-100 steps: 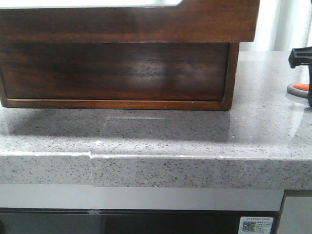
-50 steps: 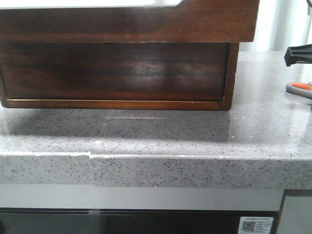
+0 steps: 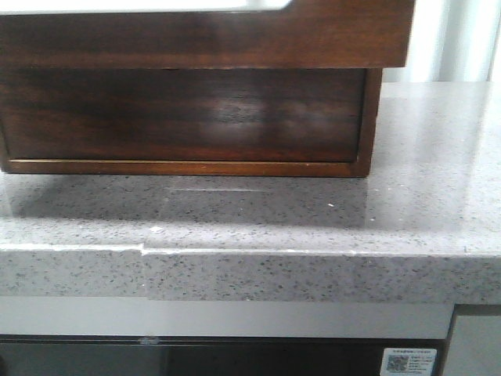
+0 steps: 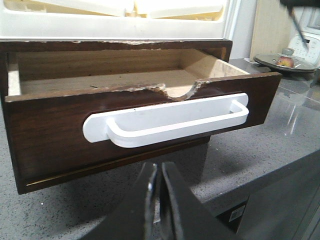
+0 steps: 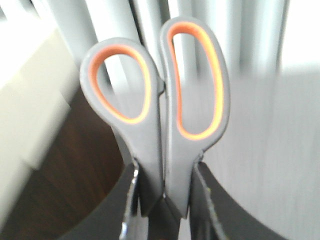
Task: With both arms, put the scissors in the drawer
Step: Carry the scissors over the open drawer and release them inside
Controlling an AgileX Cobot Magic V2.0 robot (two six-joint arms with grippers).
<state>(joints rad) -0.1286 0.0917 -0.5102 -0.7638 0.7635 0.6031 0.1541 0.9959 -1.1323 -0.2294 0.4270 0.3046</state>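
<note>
The scissors (image 5: pixel 172 145), with two grey handle loops lined in orange, stand between my right gripper's fingers. My right gripper (image 5: pixel 162 200) is shut on them just below the loops; the blades are hidden. The drawer (image 3: pixel 337 39), dark reddish-brown and glossy, juts out over the counter at the top of the front view. No gripper or scissors show in that view. In the left wrist view a pulled-out dark wooden drawer (image 4: pixel 45 130) with a white bar handle (image 4: pixel 165 120) stands open and empty. My left gripper (image 4: pixel 159 167) is shut and empty, just in front of it below the handle.
A grey speckled stone counter (image 3: pixel 313 227) carries the cabinet, with its front edge near the camera. A round dish with small items (image 4: pixel 284 59) sits on the counter beyond the drawer's far corner. Dark wood (image 5: pixel 65 170) lies beside the scissors in the right wrist view.
The black right gripper and the orange-lined scissors handle, at the front view's right edge, drifted right and have left that view. The drawer has not moved.
</note>
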